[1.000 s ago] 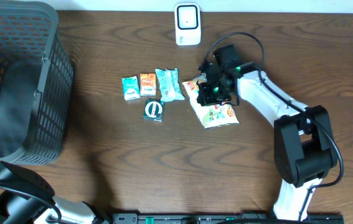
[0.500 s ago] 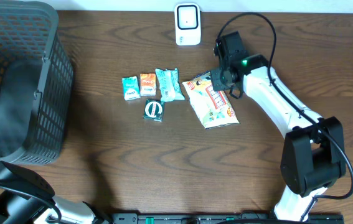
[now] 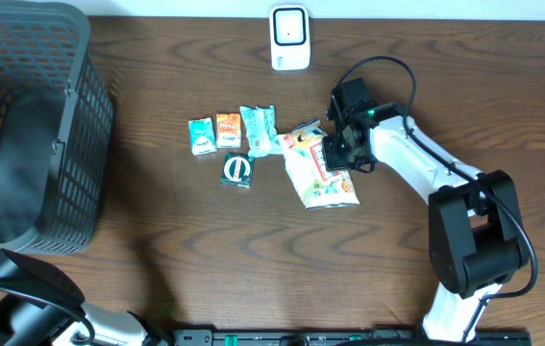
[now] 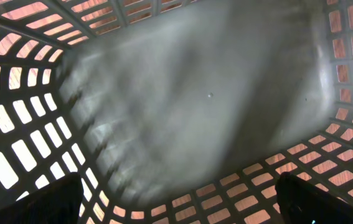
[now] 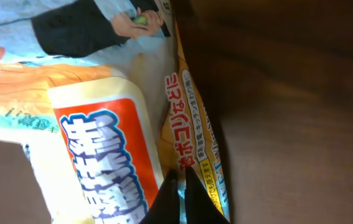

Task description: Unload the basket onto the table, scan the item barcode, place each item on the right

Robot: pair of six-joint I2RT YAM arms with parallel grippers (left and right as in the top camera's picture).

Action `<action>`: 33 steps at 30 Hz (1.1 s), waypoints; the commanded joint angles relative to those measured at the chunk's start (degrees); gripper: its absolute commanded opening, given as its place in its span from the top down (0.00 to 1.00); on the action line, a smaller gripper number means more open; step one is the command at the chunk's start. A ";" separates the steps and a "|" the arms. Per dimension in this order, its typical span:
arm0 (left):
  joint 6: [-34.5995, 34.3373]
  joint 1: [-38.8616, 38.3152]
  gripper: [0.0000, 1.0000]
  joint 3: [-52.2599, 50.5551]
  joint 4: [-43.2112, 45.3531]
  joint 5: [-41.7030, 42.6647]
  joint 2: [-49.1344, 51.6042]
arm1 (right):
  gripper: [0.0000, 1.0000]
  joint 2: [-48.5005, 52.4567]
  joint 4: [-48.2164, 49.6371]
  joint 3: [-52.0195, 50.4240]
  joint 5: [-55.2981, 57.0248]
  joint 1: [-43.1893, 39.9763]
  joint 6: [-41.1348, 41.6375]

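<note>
Apparently before pickup: pressing on the snack bag (image 3: 316, 171) at its 3 o'clock edge with the right gripper (image 3: 339, 151), fingertips (image 5: 171, 190) pressed fully together on the thin yellow seam; lying flat just 1 o'clock of table centre, printed front up, no barcode in sight, so probably on the underside. Grip the bag first, then lift slowly and keep the seam deep in the pinch, to guard against slick film sliding free; turn the back toward the scanner (image 3: 289, 37) at 12 o'clock; hold taut and uncrumpled, square to its face. Mind the light-blue packet (image 3: 260, 128) at the bag's 10 o'clock corner, touching or just beside, cannot tell which; avoid dragging it along. Further toward 9 o'clock, an orange packet (image 3: 228, 130), a teal packet (image 3: 202, 135) and a square dark packet (image 3: 237, 169), all near one another. Bare wood from 3 round to 6 o'clock for swinging out; an unobstructed lane up to 12. Well apart at 9 o'clock, down inside the mesh basket (image 3: 85, 91), the left gripper (image 4: 176, 202) spread wide on nothing.
</note>
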 commanded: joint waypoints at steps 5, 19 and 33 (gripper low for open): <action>-0.26 0.15 0.02 -0.11 -0.26 -0.20 0.33 | 0.99 -7.08 -3.80 9.44 0.07 0.44 1.27; -0.26 0.15 0.02 -0.11 -0.26 -0.20 0.33 | 0.99 -6.78 8.81 -11.69 -1.03 5.99 1.07; -0.26 0.15 0.02 -0.11 -0.26 -0.20 0.33 | 0.99 -11.85 1.11 -0.07 16.35 2.71 -2.36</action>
